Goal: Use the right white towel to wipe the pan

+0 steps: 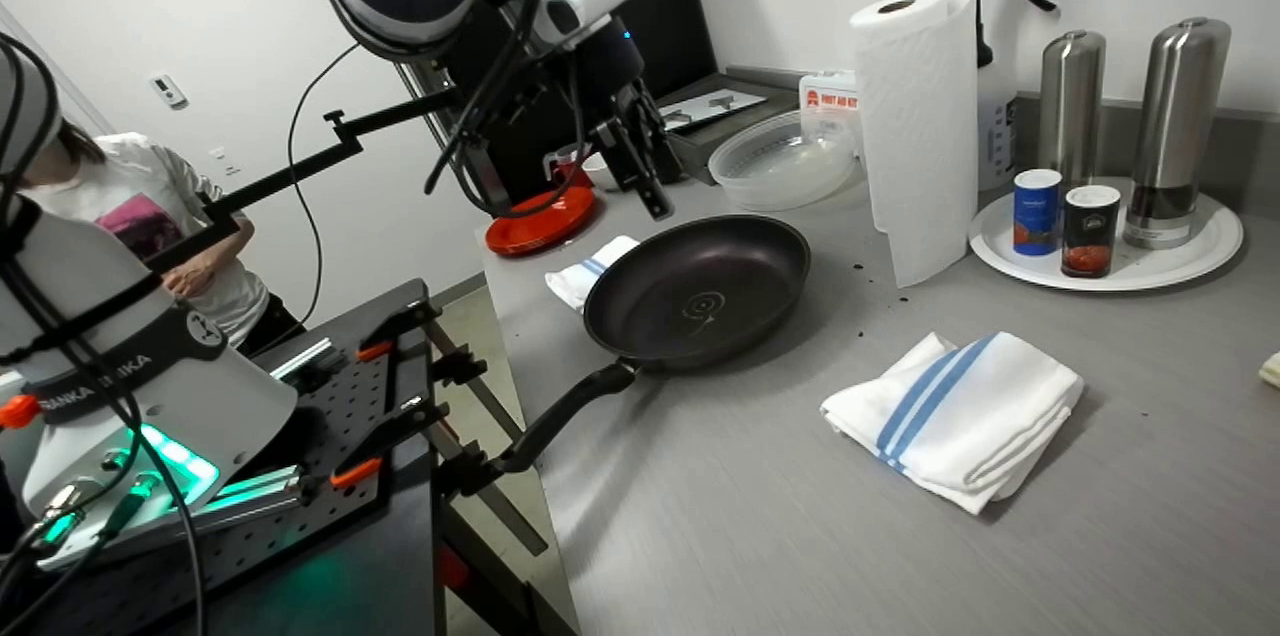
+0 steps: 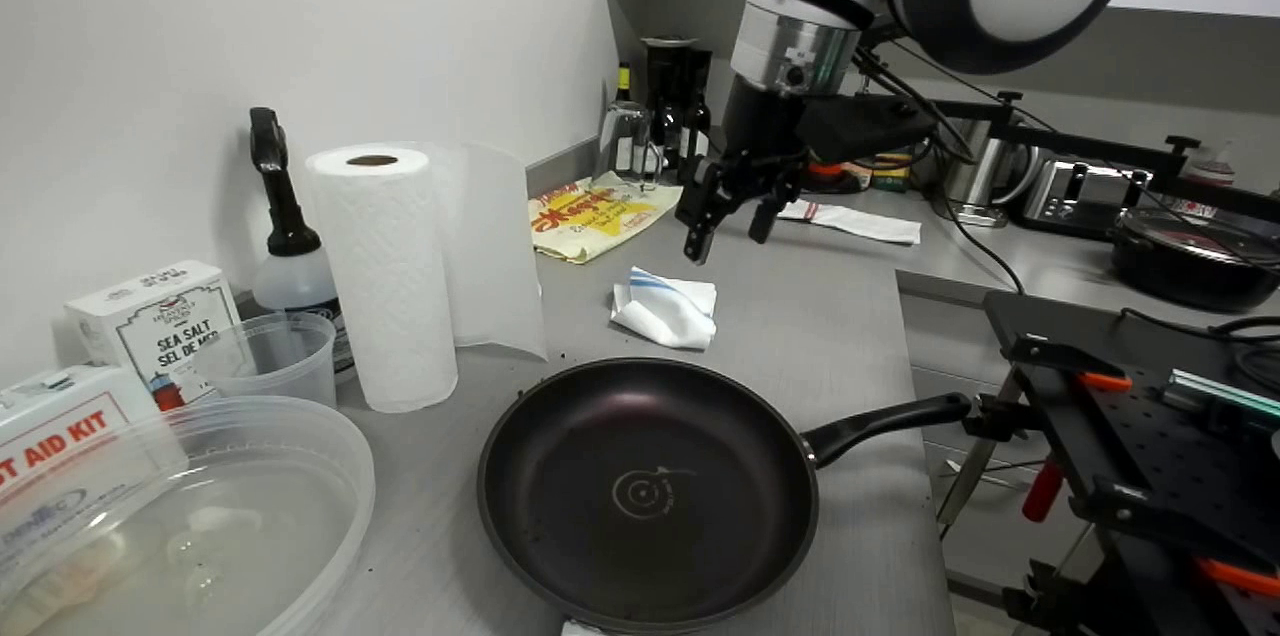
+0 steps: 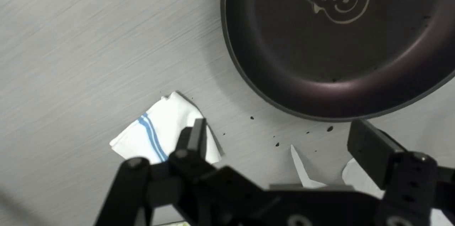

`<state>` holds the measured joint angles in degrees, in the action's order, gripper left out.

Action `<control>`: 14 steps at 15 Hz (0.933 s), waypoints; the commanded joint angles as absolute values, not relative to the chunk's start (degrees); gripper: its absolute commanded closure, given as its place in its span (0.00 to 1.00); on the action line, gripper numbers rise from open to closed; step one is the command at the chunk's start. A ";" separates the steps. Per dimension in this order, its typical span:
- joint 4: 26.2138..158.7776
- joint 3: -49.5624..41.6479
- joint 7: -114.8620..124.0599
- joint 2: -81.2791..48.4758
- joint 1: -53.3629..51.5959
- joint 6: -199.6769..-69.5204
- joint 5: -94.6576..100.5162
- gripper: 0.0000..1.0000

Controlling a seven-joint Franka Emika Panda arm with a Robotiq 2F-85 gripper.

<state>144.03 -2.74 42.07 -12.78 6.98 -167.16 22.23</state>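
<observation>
The right white towel (image 1: 955,416) is folded, with blue stripes, and lies on the counter beside the pan; it also shows in an exterior view (image 2: 665,308) and in the wrist view (image 3: 163,126). The pan (image 1: 700,286) is round and black with a long handle; it shows in an exterior view (image 2: 650,496) and partly in the wrist view (image 3: 320,59). My gripper (image 1: 655,186) is open and empty, in the air above the counter; it also shows in an exterior view (image 2: 730,241). In the wrist view (image 3: 279,130) its left finger covers part of the towel.
A second striped towel (image 1: 575,284) lies partly hidden behind the pan. A paper-towel roll (image 1: 915,116), a clear tub (image 1: 780,171) and a white plate (image 1: 1150,266) with shakers and mills stand along the wall. A red dish (image 1: 540,221) is at the far end.
</observation>
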 commanded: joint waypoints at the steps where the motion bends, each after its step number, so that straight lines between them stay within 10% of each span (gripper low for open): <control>1: 135.12 -7.61 49.05 -20.96 3.76 -167.06 27.10 0.00; 14: 122.47 -23.08 44.97 -34.86 -4.41 -167.16 10.41 0.00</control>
